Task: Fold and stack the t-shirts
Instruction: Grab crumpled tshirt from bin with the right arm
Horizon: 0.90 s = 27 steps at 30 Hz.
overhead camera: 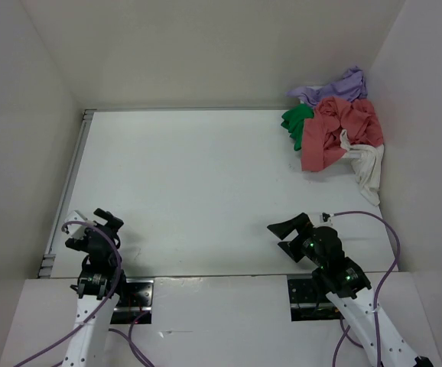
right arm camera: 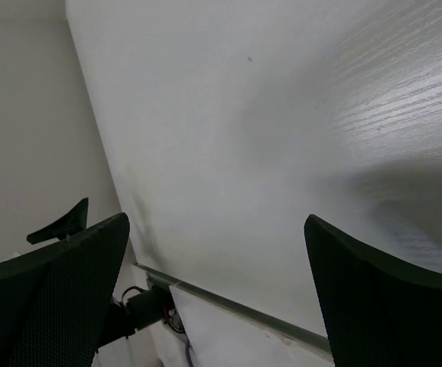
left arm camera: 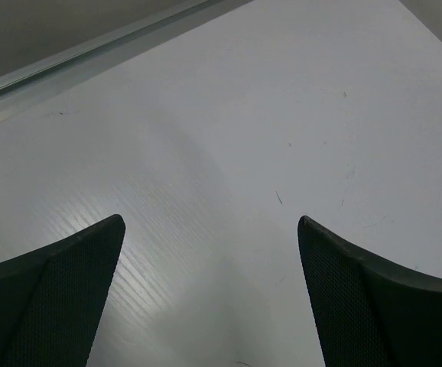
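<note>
While we are looking down from above, we are seeing four soft shirts lying in one messy heap in the far right corner of the flat white surface (overhead camera: 198,176), close to the side wall. The salmon-red cloth t-shirt (overhead camera: 334,131) is lying in the middle of the heap. The lavender-purple cloth t-shirt (overhead camera: 342,84) is poking out behind it. The bright green cloth t-shirt (overhead camera: 297,122) is sticking out on its left, and the cream-white cloth t-shirt (overhead camera: 368,168) is trailing toward us on its right. All four are lying crumpled. Our left tool (overhead camera: 89,225) is hanging wide open near the front left, gripping nothing. Our right tool (overhead camera: 284,238) is hanging wide open near the front right, also gripping nothing. Both are sitting well apart from the heap.
</note>
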Available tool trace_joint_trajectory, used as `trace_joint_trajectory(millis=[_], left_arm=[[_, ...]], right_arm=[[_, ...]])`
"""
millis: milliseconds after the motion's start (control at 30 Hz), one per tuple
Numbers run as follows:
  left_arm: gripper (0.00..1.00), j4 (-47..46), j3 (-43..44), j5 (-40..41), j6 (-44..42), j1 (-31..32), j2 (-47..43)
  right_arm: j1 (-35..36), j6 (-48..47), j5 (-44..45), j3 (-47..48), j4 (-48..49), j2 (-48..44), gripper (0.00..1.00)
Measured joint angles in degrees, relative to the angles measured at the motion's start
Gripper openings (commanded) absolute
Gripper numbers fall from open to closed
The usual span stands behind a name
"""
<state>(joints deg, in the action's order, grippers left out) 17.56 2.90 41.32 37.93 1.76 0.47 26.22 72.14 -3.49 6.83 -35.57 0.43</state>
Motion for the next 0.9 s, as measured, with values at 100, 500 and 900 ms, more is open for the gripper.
trace_joint_trajectory(millis=[100, 500, 900], left_arm=[[1.0, 0.04, 0.0, -0.07, -0.17, 0.0, 0.0], [1.0, -7.72, -0.07, -17.0, -20.83, 0.02, 0.0], [1.0, -5.42, -0.28, -59.1, -57.68, 0.33, -0.04]], right_arm=[[0.0, 0.0, 0.0, 0.0, 0.0, 0.0, 1.0], [0.0, -0.5, -0.42, 0.5, 2.86, 0.0, 1.0], [-0.2, -19.91, 9.38, 45.51, 5.97, 39.36, 1.0]])
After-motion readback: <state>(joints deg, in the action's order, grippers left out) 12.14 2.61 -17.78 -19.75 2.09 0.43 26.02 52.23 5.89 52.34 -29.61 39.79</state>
